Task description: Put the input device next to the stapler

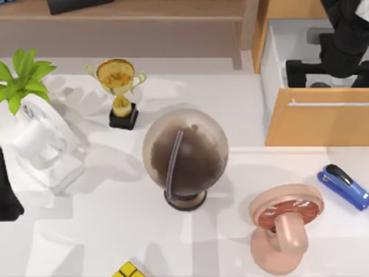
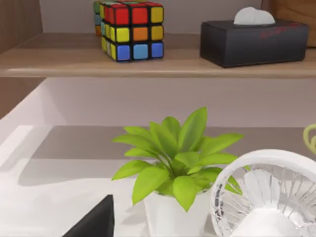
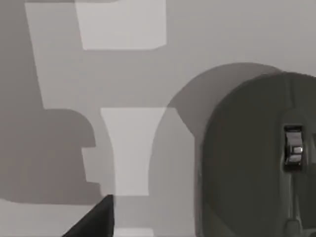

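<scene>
The input device, a dark grey domed mouse with a scroll wheel, lies on the pale floor of the open wooden drawer at the back right. My right gripper hangs open inside that drawer just above the mouse, without touching it; one dark fingertip shows in the right wrist view. The blue stapler with its black top strip lies on the white table at the right edge, in front of the drawer. My left arm is parked at the left edge, its fingertip low beside the plant.
A pink fan stands left of the stapler, a brown globe mid-table. A gold trophy, white fan and green plant sit at the left. A shelf holds a colour cube and tissue box.
</scene>
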### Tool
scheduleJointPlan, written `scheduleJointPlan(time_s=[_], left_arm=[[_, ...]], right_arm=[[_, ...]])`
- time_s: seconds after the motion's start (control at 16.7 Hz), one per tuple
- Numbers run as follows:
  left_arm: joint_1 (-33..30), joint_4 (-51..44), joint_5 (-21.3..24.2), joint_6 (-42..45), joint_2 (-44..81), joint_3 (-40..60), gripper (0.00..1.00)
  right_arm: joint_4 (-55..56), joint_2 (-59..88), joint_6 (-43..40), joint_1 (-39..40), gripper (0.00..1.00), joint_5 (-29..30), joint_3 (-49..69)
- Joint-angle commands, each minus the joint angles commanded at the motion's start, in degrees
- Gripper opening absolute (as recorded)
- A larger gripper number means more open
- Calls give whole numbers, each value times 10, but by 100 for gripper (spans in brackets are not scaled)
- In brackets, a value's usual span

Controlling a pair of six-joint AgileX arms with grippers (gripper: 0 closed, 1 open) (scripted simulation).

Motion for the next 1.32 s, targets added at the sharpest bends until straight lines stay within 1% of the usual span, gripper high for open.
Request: scheduleJointPlan(time_s=[0.18,0.96,1.02,1.32], left_arm=[[0,0,0,0,0,0,100],[0,0,0,0,0,0,100],[0,0,0,0,0,0,100],[0,0,0,0,0,0,100]], right_arm=[[0,0,0,0,100,0,0],[0,0,0,0,2,0,0],[0,0,0,0,0,0,0],[0,0,0,0,0,0,0]])
